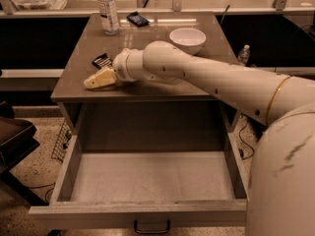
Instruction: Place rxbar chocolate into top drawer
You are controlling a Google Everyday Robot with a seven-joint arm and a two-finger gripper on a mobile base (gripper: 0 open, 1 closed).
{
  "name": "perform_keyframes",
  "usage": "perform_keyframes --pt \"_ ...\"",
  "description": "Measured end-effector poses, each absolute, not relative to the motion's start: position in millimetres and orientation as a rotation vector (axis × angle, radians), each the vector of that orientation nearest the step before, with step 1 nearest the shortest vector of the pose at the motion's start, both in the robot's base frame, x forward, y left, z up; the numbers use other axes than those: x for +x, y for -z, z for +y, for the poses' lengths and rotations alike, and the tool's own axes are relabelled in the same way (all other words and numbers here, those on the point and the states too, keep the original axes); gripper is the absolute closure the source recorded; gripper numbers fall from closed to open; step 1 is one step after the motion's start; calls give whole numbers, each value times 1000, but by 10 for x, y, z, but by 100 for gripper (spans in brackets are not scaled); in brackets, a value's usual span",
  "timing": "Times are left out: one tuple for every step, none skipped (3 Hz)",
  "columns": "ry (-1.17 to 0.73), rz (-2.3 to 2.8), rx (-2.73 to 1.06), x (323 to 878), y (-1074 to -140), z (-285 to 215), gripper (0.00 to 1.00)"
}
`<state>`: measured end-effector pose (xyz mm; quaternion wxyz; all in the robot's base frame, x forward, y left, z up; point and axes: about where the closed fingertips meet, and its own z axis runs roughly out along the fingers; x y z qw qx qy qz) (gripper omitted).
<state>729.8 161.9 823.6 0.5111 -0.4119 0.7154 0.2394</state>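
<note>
The rxbar chocolate [102,60], a small black wrapper with white stripes, lies flat on the brown table top near its left front corner. My gripper [97,80] sits just in front of the bar, low over the table's front left edge, pointing left. It holds nothing that I can see. The top drawer [138,213] is pulled fully out below the table. Its pale inside is bare and its dark handle [151,226] is at the bottom edge.
A white bowl [187,39] stands at the right of the table [162,90]. A clear water bottle [108,10] and a dark bluish bar wrapper [137,18] are at the back. My arm crosses the table from the right. A dark chair [12,136] is at the left.
</note>
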Motion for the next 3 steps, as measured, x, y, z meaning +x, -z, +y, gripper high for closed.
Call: perform_keyframes --pt "-611 1745 -1011 7244 -8107 1696 17" --pt "-628 1752 -1011 7222 -8063 1743 41" --pt "-628 1752 -1011 7222 -8110 1743 64"
